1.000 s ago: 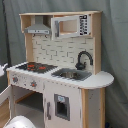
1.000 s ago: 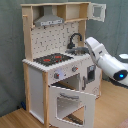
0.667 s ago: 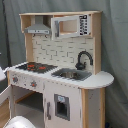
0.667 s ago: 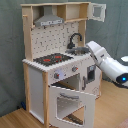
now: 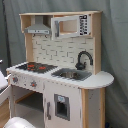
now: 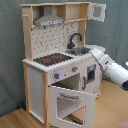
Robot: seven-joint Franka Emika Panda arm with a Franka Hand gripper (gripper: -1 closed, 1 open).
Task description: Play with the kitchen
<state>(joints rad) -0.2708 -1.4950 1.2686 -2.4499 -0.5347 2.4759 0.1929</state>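
The kitchen point(image 5: 60, 75) is a tall toy of pale wood and white panels and shows in both exterior views. It has a grey hood point(image 5: 37, 30), a black-red hob point(image 5: 35, 66), a grey sink point(image 5: 71, 75) and a black faucet point(image 5: 83, 59). In the second exterior view the kitchen point(image 6: 55, 55) has its oven door point(image 6: 70, 102) swung open under the knobs point(image 6: 65, 73). My white arm point(image 6: 112, 69) comes in from the second exterior view's right. Its gripper point(image 6: 96, 51) end overlaps the counter beside the sink point(image 6: 82, 50).
A grey curtain point(image 5: 115, 50) hangs behind the kitchen. The floor point(image 6: 20, 117) is pale wood. A white rounded shape point(image 5: 17, 122) lies at the first exterior view's lower left. A white panel edge point(image 5: 4, 82) sticks out left of the hob.
In the second exterior view my arm has drifted slightly down and to the right. The oven door stays open and the kitchen has not moved.
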